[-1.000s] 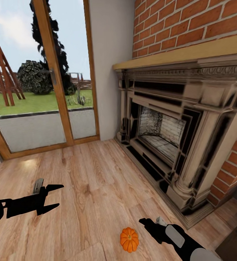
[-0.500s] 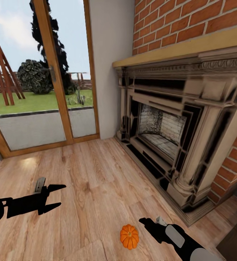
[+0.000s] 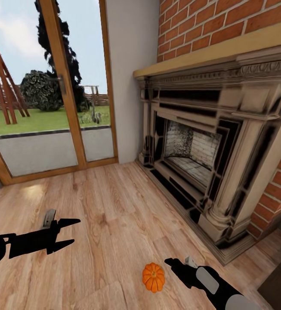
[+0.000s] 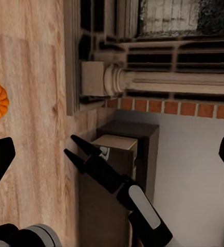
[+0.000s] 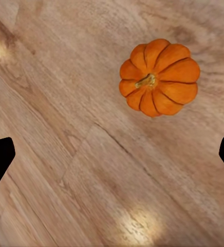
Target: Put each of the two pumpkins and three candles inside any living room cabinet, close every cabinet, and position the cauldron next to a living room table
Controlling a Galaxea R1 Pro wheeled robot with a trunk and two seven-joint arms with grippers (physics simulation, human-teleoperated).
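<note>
Step in hand: we'd call this the reach for a pumpkin (image 3: 153, 277), with nothing gripped yet and only the edge of a cabinet visible from the head camera.

Pumpkin spot: it sits upright on the wood floor (image 3: 106, 215), stem up, out in the open in front of the fireplace (image 3: 209, 163) and well apart from its stone base.

Right end effector (image 3: 171, 261): just beside the pumpkin, not touching it. In the right wrist view the fingertips sit at opposite edges of the picture, so we read it as spread wide and empty.

Left end effector (image 3: 69, 234): wide open too, holding nothing, hanging over bare boards well apart from the pumpkin.

Next move: we reckon the right arm needs to slide over until the pumpkin is centred between the fingers, drop down, then close around its ribbed sides. Right now it sits off-centre in the wrist view.

Edges and room: loads of free floor toward the glass door (image 3: 50, 107). The tight side is the fireplace plinth and a dark wooden unit (image 4: 125, 170) behind the right arm, so we'd back out toward the open boards.
</note>
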